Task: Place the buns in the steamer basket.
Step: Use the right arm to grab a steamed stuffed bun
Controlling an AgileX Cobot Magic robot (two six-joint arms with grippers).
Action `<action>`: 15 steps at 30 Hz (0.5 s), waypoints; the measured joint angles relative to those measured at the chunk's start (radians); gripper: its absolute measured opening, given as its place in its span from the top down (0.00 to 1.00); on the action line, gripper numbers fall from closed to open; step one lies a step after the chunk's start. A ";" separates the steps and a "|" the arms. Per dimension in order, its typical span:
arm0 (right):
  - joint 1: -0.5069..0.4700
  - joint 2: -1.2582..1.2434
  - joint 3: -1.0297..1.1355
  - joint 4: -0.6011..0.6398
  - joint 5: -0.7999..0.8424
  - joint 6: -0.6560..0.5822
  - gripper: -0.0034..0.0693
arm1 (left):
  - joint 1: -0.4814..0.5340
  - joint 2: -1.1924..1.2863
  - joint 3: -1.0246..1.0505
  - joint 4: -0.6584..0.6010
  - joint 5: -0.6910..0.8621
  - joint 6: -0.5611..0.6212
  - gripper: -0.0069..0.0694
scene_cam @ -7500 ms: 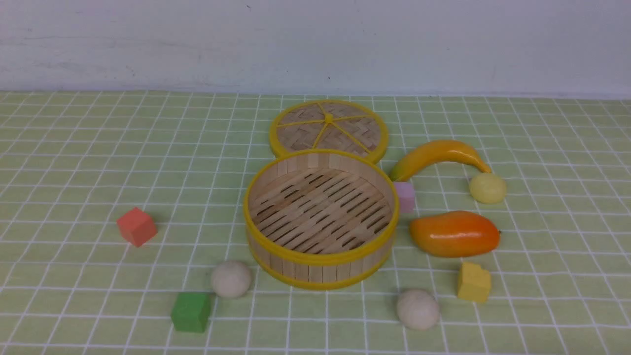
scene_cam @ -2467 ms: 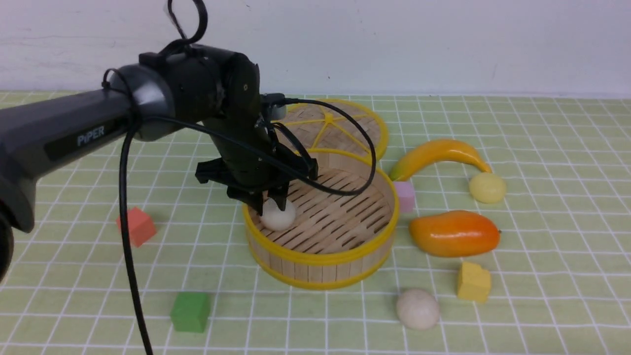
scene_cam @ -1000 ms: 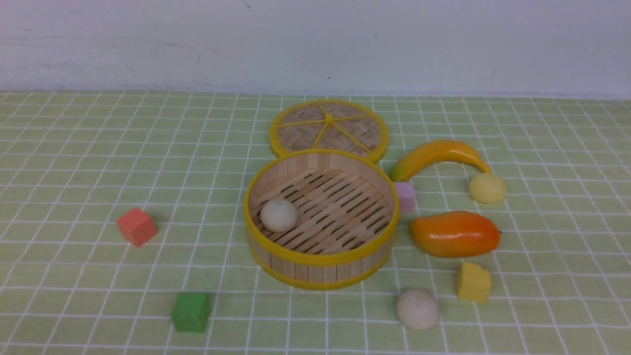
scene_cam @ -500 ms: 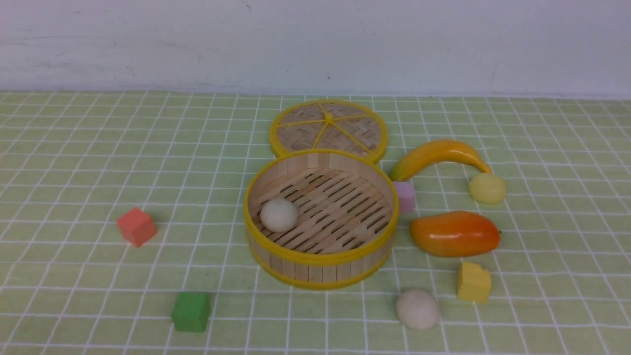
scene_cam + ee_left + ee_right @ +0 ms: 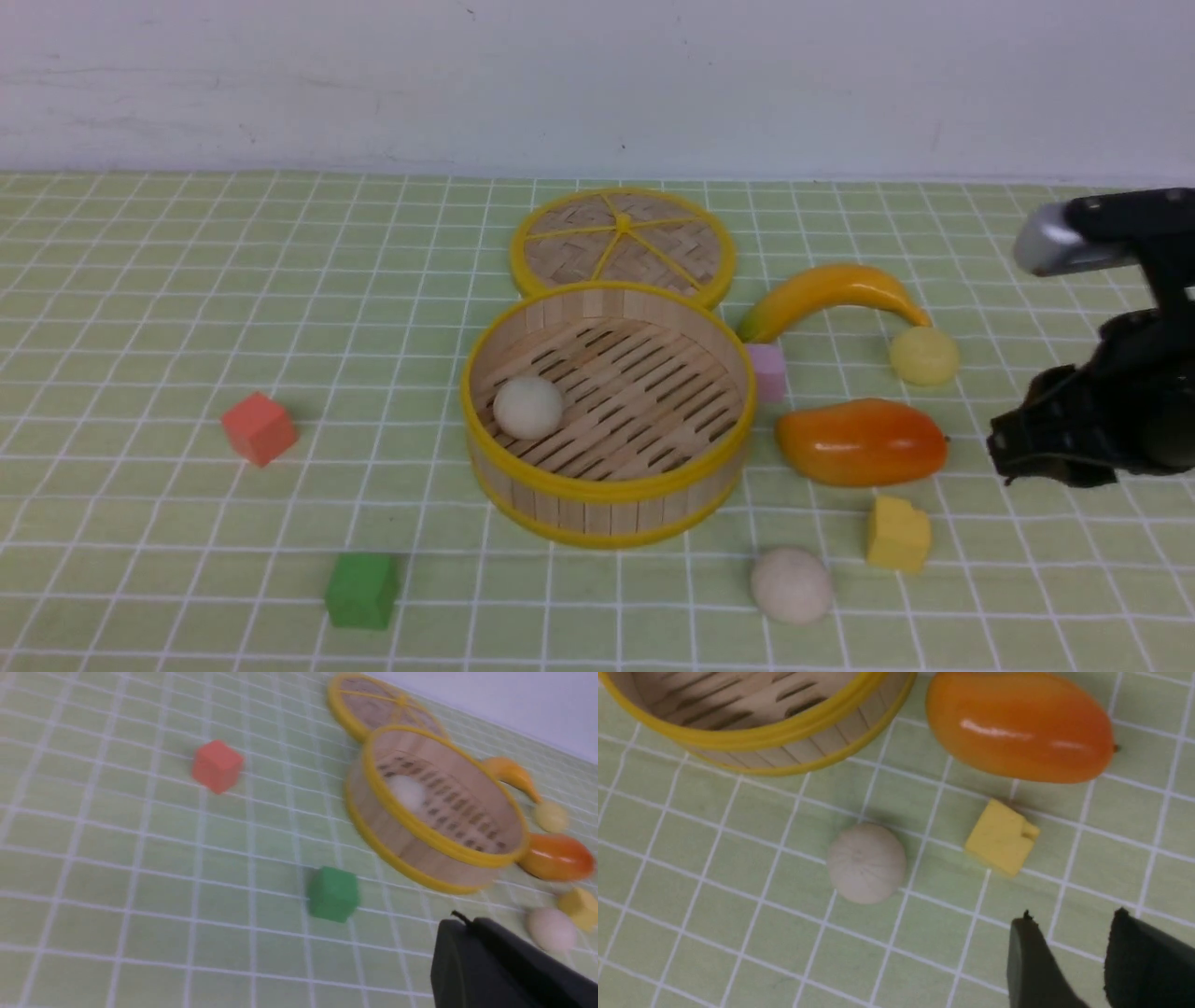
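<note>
The steamer basket stands mid-table with one off-white bun on its slatted floor, left side. A second off-white bun lies on the cloth in front of the basket to the right. The pale yellow bun lies by the banana's tip. My right gripper is open by a narrow gap and empty. It hovers to the right of the loose off-white bun, and its arm shows at the right edge. My left gripper is shut and empty, high and off to the left, out of the front view.
An orange mango and a yellow block lie between my right arm and the basket. A banana, a pink block, the flat woven lid, a red cube and a green cube also lie on the checked cloth.
My left arm set an off-white bun in the basket and withdrew from the front view. My right arm has just come in from the right edge.
</note>
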 joint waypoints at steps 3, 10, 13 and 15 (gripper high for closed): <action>0.044 0.086 -0.021 0.000 -0.009 -0.004 0.62 | 0.105 -0.020 0.027 0.002 -0.035 0.000 0.92; 0.169 0.246 -0.083 0.002 -0.035 -0.006 0.62 | 0.194 -0.048 0.167 0.007 -0.164 0.000 0.91; 0.203 0.314 -0.116 0.006 -0.061 0.006 0.61 | 0.194 -0.049 0.253 0.007 -0.217 0.000 0.91; 0.213 0.353 -0.127 0.006 -0.068 0.020 0.60 | 0.195 -0.054 0.292 0.007 -0.276 0.000 0.90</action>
